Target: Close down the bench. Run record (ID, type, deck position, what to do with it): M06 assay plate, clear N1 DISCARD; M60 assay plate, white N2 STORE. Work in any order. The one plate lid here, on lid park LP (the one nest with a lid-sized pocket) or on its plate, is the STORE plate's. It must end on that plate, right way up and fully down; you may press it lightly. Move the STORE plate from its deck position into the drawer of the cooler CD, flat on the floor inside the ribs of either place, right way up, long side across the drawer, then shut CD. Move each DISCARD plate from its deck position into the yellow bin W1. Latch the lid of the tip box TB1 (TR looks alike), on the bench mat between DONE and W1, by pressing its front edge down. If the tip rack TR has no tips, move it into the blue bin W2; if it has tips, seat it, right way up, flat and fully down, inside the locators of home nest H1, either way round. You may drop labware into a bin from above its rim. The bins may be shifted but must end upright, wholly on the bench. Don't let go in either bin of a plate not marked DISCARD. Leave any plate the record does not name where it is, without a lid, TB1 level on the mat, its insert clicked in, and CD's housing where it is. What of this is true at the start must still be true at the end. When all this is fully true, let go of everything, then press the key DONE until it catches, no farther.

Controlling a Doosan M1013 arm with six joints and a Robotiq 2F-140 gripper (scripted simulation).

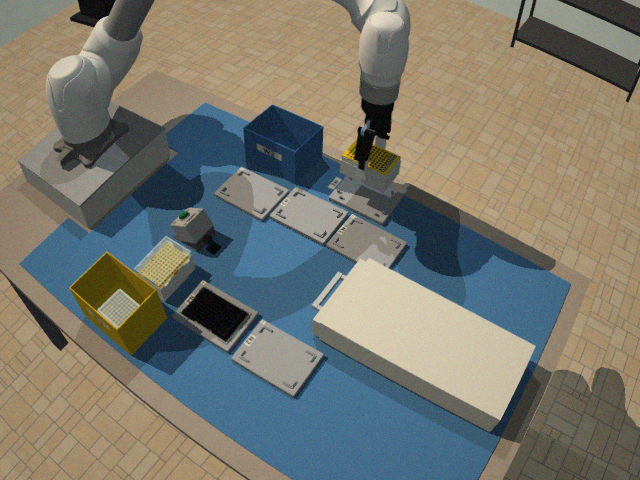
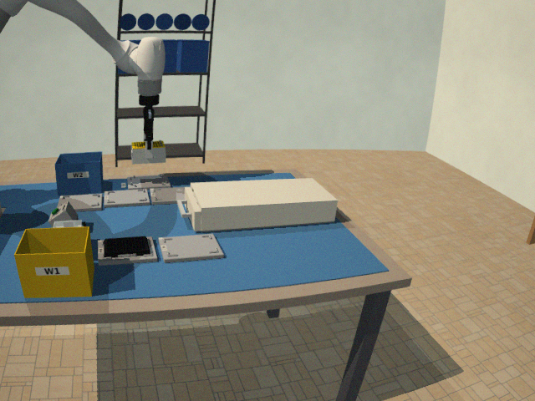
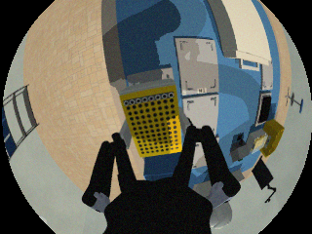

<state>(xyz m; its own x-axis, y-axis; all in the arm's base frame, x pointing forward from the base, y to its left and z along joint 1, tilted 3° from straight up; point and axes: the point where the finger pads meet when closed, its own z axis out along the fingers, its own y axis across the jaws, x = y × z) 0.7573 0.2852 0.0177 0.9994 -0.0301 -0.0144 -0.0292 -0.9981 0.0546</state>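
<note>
While clamped partway on tip rack [image 1: 374,164], tool [image 1: 364,150] vertical, wrist down, above far nest [image 1: 362,204].

Tip rack [image 1: 373,161] held above far nest [image 1: 361,198], right of bin W2 [image 1: 281,142] (plate [image 1: 117,307] inside W1 [image 1: 135,320]).

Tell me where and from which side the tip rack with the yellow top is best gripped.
From straight above, across its short width, fingers on the two long grey side walls. The gripper is shut on the tip rack this way now; the yellow top grid is full of holes, so only the walls give flat faces.
</note>
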